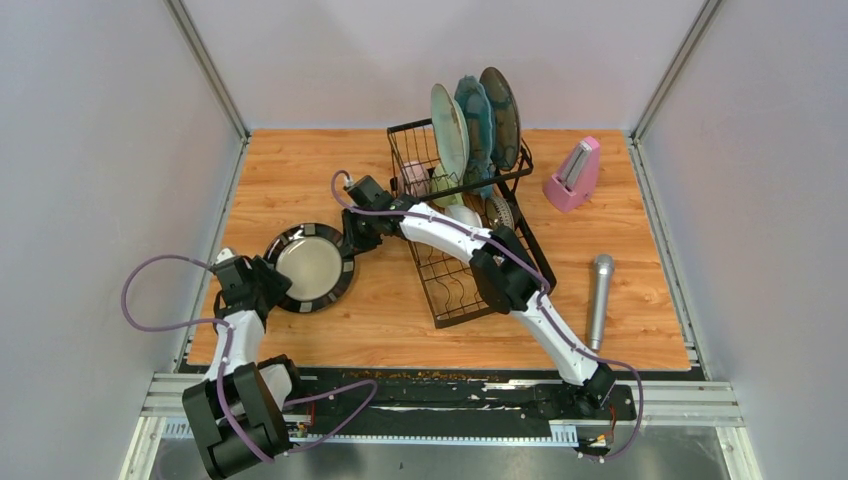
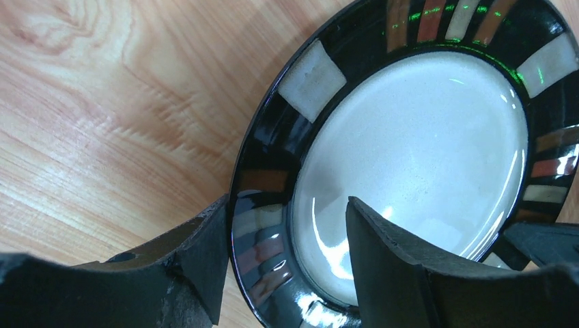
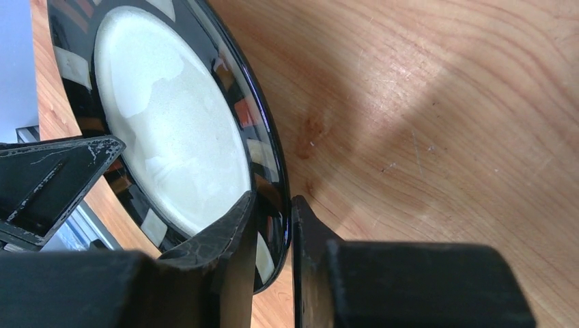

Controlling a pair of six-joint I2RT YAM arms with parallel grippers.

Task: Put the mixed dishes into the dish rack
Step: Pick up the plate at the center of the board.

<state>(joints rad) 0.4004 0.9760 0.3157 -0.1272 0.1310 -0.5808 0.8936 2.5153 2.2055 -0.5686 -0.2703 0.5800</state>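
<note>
Metronome (image 1: pixel 573 175): pink, standing upright at the far right of the table.
Microphone (image 1: pixel 599 299): silver-grey, lying flat nearer the right edge, well apart from the metronome.
Table (image 1: pixel 300 170): wooden, showing pale grain.

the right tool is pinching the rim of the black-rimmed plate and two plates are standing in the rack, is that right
Not quite: three plates stand in the rack, as the top view shows. The rest holds: the right tool pinches the rim of the black-rimmed plate.
</note>
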